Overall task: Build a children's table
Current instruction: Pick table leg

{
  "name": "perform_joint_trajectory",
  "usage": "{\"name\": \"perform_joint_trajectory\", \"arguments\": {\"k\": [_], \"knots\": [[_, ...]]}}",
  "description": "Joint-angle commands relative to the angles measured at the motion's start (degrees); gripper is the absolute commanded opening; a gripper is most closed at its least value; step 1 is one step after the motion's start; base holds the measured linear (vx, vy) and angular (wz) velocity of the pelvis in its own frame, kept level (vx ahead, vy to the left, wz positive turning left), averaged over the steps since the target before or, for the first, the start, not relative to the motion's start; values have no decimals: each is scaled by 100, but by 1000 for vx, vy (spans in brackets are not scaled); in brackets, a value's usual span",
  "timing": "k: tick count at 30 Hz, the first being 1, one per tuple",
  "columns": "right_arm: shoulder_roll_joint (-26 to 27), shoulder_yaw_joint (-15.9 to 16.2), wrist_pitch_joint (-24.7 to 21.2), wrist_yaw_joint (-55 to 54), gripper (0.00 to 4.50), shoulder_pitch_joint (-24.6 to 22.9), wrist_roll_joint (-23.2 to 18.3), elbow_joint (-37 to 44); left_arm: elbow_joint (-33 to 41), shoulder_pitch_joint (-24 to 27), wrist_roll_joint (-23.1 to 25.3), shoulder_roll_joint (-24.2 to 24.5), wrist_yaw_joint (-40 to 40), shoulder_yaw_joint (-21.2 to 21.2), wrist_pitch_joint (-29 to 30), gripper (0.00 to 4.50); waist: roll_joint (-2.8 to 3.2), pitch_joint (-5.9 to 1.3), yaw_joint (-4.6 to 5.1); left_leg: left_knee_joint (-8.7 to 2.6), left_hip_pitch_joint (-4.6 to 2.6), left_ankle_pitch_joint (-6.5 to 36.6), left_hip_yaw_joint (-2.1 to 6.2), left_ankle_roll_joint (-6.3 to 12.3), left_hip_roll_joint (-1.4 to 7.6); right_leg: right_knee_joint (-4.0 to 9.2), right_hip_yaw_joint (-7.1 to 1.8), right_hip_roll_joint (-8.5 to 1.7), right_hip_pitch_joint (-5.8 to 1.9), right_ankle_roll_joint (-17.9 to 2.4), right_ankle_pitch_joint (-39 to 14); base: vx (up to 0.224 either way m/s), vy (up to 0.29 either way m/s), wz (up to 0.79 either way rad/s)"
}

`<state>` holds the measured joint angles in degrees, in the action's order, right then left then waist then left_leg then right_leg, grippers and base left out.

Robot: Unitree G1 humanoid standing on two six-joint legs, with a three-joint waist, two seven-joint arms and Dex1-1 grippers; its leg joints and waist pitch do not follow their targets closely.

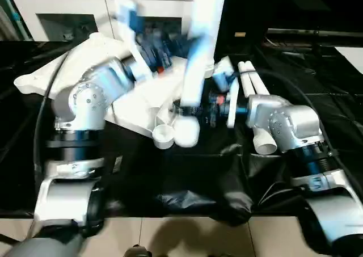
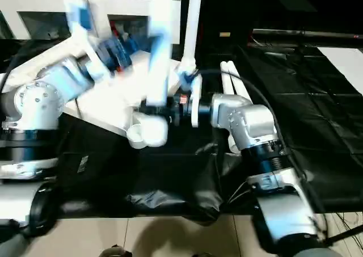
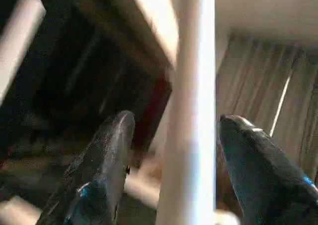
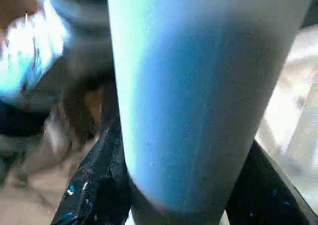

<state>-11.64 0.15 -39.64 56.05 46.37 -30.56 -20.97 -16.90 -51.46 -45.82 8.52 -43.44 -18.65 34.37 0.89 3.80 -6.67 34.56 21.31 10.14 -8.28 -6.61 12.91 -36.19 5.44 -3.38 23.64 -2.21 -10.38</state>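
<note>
A white table leg (image 1: 195, 58) stands upright in the middle, its fat end low by the table top (image 1: 142, 101). The right gripper (image 4: 181, 185) squeezes it low down, one finger on each side. The left gripper (image 3: 174, 150) is open around the leg, not touching. Two more legs (image 1: 252, 84) lie right.

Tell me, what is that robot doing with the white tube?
It is building a children's table. The right gripper is shut around a white table leg, holding it upright over the tabletop, which lies upside down on black cloth. The left gripper is open, with the leg between its fingers. Spare legs lie nearby.
</note>
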Motion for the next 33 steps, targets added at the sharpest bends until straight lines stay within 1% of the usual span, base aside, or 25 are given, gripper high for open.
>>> {"name": "perform_joint_trajectory", "arguments": {"k": [1, 2, 4, 5, 6, 7, 8, 9, 10, 11, 13, 14, 15, 17, 18, 19, 20, 21, 22, 23, 24, 26, 28, 30, 33], "knots": [[-2, -343, 417, -639, 186, -80, 94, -15, -250, 131, 194, 291, -256, 46, -155, 304, 134, -548, -13, -268, -9, 369, -83, 113, -65, 377, -269, -329, -448, -1077, -231, 0, 0, 0], [-17, -394, 518, -858, 186, -98, 209, -42, -366, 155, 469, 457, -373, 222, -259, 304, 105, -542, 4, -277, -11, 381, -87, 107, -73, 387, -268, -318, -451, -1036, -268, 0, 0, 0], [-106, -399, 735, -1233, 186, -179, 506, -28, -596, 206, 1167, 891, -611, 793, -556, 304, 120, -537, 32, -298, -33, 430, -83, 39, -89, 393, -269, -302, -462, -825, -489, 0, 0, 0], [-172, -389, 882, -1462, 186, -241, 732, -13, -761, 252, 1741, 1205, -815, 1276, -908, 304, 125, -536, 24, -307, -33, 423, -70, 37, -81, 425, -272, -322, -463, -756, -590, 0, 0, 0], [-250, -342, 934, -1528, 186, -352, 887, 92, -904, 292, 2223, 1476, -1039, 1747, -1198, 304, 139, -546, 34, -308, -51, 424, -76, -18, -75, 404, -280, -317, -457, -691, -614, 0, 0, 0], [-276, -326, 949, -1547, 186, -390, 937, 128, -951, 305, 2380, 1565, -1114, 1902, -1292, 304, 143, -553, 27, -313, -61, 398, -68, -22, -61, 391, -285, -319, -457, -639, -582, 0, 0, 0], [-354, -286, 956, -1584, 186, -541, 1061, 293, -1183, 335, 2964, 1853, -1399, 2444, -1686, 304, 137, -545, 37, -314, -49, 379, -67, -38, -59, 385, -289, -325, -460, -676, -507, 0, 0, 0], [-434, -321, 791, -1596, 186, -818, 1065, 690, -1619, 332, 3832, 2290, -1850, 3317, -2205, 304, 135, -544, 15, -327, -59, 371, -54, -12, -52, 404, -290, -325, -458, -676, -454, 0, 0, 0], [-434, -321, 791, -1596, 186, -818, 1065, 690, -1619, 332, 3832, 2290, -1850, 3317, -2205, 304, 132, -532, 52, -329, -45, 412, -72, -5, -61, 373, -306, -311, -469, -638, -375, 0, 0, 0], [-460, -372, 639, -1606, 186, -982, 991, 964, -1961, 273, 4272, 2492, -2159, 3774, -2485, 304, 148, -546, 54, -327, -48, 388, -64, -29, -62, 362, -303, -333, -481, -671, -319, 0, 0, 0], [-480, -395, 573, -1622, 186, -1064, 953, 1101, -2150, 219, 4461, 2564, -2331, 3969, -2630, 304, 160, -552, 58, -319, -34, 330, -73, -40, -67, 359, -314, -339, -488, -803, -130, 0, 0, 0], [-512, -424, 515, -1695, 186, -1201, 878, 1251, -2541, 61, 4799, 2614, -2554, 4303, -2786, 304, 180, -553, 64, -316, -26, 350, -69, -56, -67, 352, -313, -347, -495, -842, -122, 0, 0, 0], [-517, -427, 516, -1734, 186, -1235, 854, 1275, -2672, 6, 4896, 2616, -2614, 4393, -2817, 304, 165, -534, 62, -319, -33, 476, -83, -68, -74, 379, -316, -342, -485, -855, -245, 0, 0, 0], [-520, -417, 547, -1859, 186, -1340, 833, 1328, -3193, -184, 5312, 2602, -2685, 4692, -3150, 304, 167, -523, 63, -335, -49, 620, -83, -92, -75, 420, -317, -351, -477, -852, -498, 0, 0, 0], [-520, -417, 547, -1859, 186, -1340, 833, 1328, -3193, -184, 5312, 2602, -2685, 4692, -3150, 304, 169, -523, 61, -338, -50, 686, -79, -125, -77, 427, -315, -359, -488, -832, -655, 0, 0, 0], [-515, -409, 557, -1882, 186, -1354, 839, 1328, -3377, -257, 5450, 2575, -2580, 4766, -3238, 304, 217, -524, 63, -335, -54, 716, -71, -152, -66, 419, -315, -375, -481, -858, -691, 0, 0, 0], [-505, -398, 575, -1897, 186, -1379, 856, 1335, -3655, -361, 5621, 2500, -2348, 4844, -3357, 304, 192, -506, 77, -332, -47, 801, -82, -149, -80, 459, -310, -356, -478, -838, -825, 0, 0, 0], [-496, -396, 588, -1908, 186, -1388, 878, 1333, -3822, -422, 5715, 2445, -2190, 4873, -3479, 304, 208, -489, 94, -334, -56, 902, -87, -152, -92, 497, -298, -340, -471, -801, -1014, 0, 0, 0], [-479, -394, 589, -1936, 186, -1410, 902, 1357, -4082, -518, 5871, 2360, -1852, 4938, -3609, 304, 197, -514, 90, -327, -45, 858, -76, -147, -89, 479, -304, -357, -503, -801, -1012, 0, 0, 0], [-456, -405, 552, -1963, 186, -1447, 919, 1428, -4319, -605, 6013, 2300, -1637, 5009, -3847, 304, 199, -517, 85, -323, -48, 818, -78, -138, -88, 478, -305, -349, -495, -796, -972, 0, 0, 0], [-426, -421, 473, -2004, 186, -1498, 925, 1544, -4626, -703, 6149, 2208, -1367, 5081, -3961, 304, 224, -525, 72, -312, -45, 744, -72, -116, -88, 470, -312, -349, -497, -793, -876, 0, 0, 0], [-416, -413, 434, -2014, 186, -1531, 925, 1600, -4733, -721, 6235, 2187, -1318, 5155, -4037, 304, 196, -547, 66, -315, -25, 618, -59, -88, -88, 440, -310, -341, -522, -809, -642, 0, 0, 0], [-423, -388, 369, -2037, 186, -1582, 919, 1681, -4974, -766, 6301, 2082, -1128, 5185, -4104, 304, 220, -548, 73, -309, -28, 598, -57, -83, -74, 427, -311, -357, -511, -913, -508, 0, 0, 0], [-438, -379, 351, -2042, 186, -1599, 920, 1701, -5076, -778, 6318, 2020, -972, 5178, -4094, 304, 213, -550, 82, -298, -24, 611, -61, -69, -90, 427, -310, -343, -530, -948, -425, 0, 0, 0], [-524, -359, 302, -2100, 186, -1631, 834, 1768, -5391, -821, 6505, 1899, -823, 5214, -4245, 304, 207, -543, 94, -296, -27, 637, -70, -37, -99, 451, -311, -344, -529, -940, -548, 0, 0, 0]]}}
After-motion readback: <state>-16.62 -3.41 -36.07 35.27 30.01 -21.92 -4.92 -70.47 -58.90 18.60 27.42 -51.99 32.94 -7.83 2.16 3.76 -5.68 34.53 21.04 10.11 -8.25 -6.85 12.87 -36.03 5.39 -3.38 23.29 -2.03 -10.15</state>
